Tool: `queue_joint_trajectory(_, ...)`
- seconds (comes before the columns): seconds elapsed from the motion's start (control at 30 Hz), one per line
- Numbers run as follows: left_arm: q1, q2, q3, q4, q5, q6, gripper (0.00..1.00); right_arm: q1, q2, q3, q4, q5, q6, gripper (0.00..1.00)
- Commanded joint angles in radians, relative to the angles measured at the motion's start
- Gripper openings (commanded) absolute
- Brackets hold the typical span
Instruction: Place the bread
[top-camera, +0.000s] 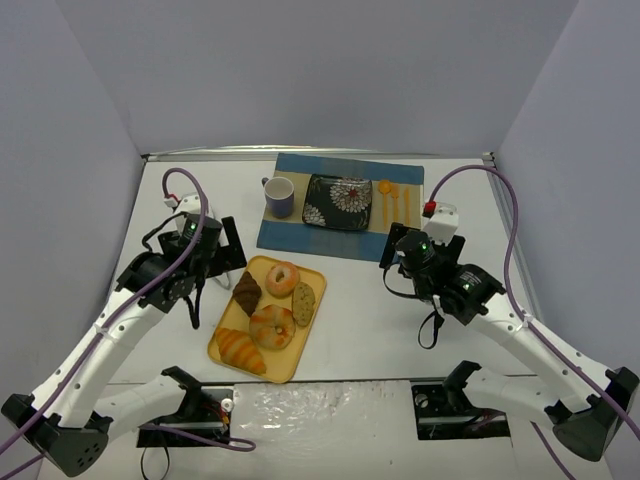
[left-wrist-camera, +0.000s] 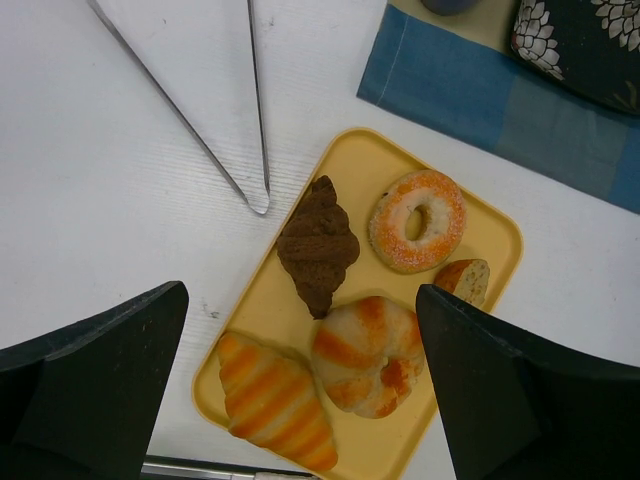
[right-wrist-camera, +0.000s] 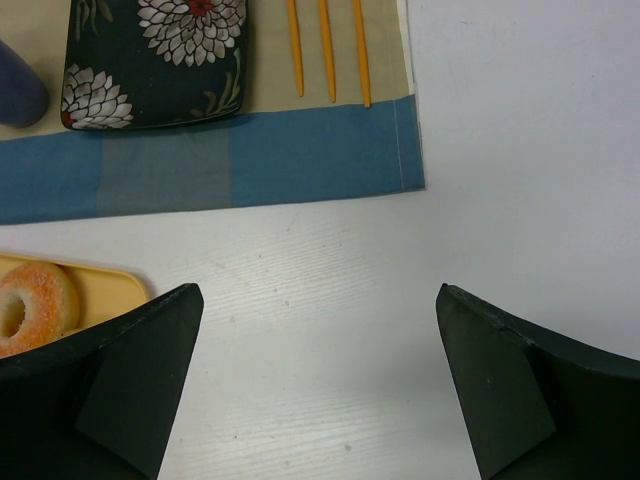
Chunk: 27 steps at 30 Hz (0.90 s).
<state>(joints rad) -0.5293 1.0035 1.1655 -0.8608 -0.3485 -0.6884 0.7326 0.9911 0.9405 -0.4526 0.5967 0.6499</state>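
Note:
The bread (top-camera: 247, 292) is a small dark brown diamond-shaped pastry lying on the yellow tray (top-camera: 288, 362), in its upper left part. In the left wrist view the bread (left-wrist-camera: 318, 245) lies just ahead of my open, empty left gripper (left-wrist-camera: 302, 300), which hovers above the tray (left-wrist-camera: 260, 310). From the top view the left gripper (top-camera: 212, 290) is by the tray's left edge. My right gripper (top-camera: 406, 292) is open and empty over bare table to the right of the tray; in its wrist view (right-wrist-camera: 320, 295) nothing is between the fingers.
The tray also holds a sugared ring (left-wrist-camera: 417, 220), a striped round bread (left-wrist-camera: 370, 355), a croissant (left-wrist-camera: 275, 400) and a speckled slice of bread. A blue placemat (top-camera: 300, 235) at the back holds a mug (top-camera: 279, 196), a dark floral plate (top-camera: 340, 200) and orange utensils (right-wrist-camera: 327, 50). Thin metal tongs (left-wrist-camera: 230, 130) lie left of the tray.

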Motion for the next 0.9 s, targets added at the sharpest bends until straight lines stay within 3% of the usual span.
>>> queue_joint_trajectory(0.0,-0.002,-0.029,0.068,0.002,-0.026,-0.007,0.97,-0.002,0.008,0.049,0.012,0.058,-0.007,1.0)
queue_joint_trajectory(0.33,-0.001,-0.033,0.06,-0.04,-0.073,-0.033,0.97,-0.002,-0.026,0.03,0.007,0.051,-0.006,1.0)
queue_joint_trajectory(0.47,0.015,0.053,0.086,-0.094,-0.141,-0.058,0.97,-0.002,-0.029,0.02,-0.001,0.038,0.001,1.0)
queue_joint_trajectory(0.57,0.084,0.146,0.109,-0.118,-0.114,-0.084,0.97,-0.002,-0.038,0.005,-0.001,0.031,0.016,1.0)
queue_joint_trajectory(0.73,0.251,0.235,0.096,0.002,0.003,-0.062,0.97,-0.002,-0.069,-0.022,-0.001,0.005,0.029,1.0)
queue_joint_trajectory(0.87,0.362,0.384,0.17,0.062,0.075,-0.05,0.97,-0.002,-0.104,-0.03,-0.003,-0.021,0.034,1.0)
